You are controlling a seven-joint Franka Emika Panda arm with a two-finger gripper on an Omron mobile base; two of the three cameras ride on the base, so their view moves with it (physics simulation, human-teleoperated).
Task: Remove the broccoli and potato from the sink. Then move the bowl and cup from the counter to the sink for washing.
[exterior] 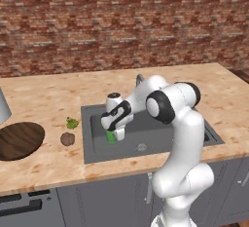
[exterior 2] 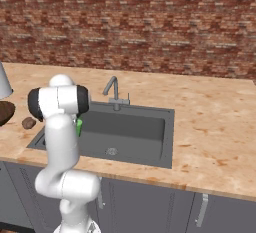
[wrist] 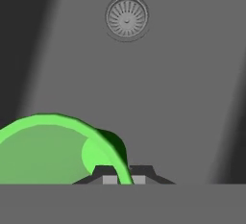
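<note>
Pincer holding the green cup over the sink

The pincer [exterior: 115, 134] is closed on the rim of the cup [exterior: 111, 137], which hangs inside the sink [exterior: 160, 142] near its left wall, with the drain [wrist: 127, 17] on the floor beyond it. On the tabletop [exterior: 44, 97] left of the sink lie the broccoli [exterior: 72, 122] and the potato [exterior: 67, 139], close together; the bowl [exterior: 18, 140] sits farther left of them.
</note>
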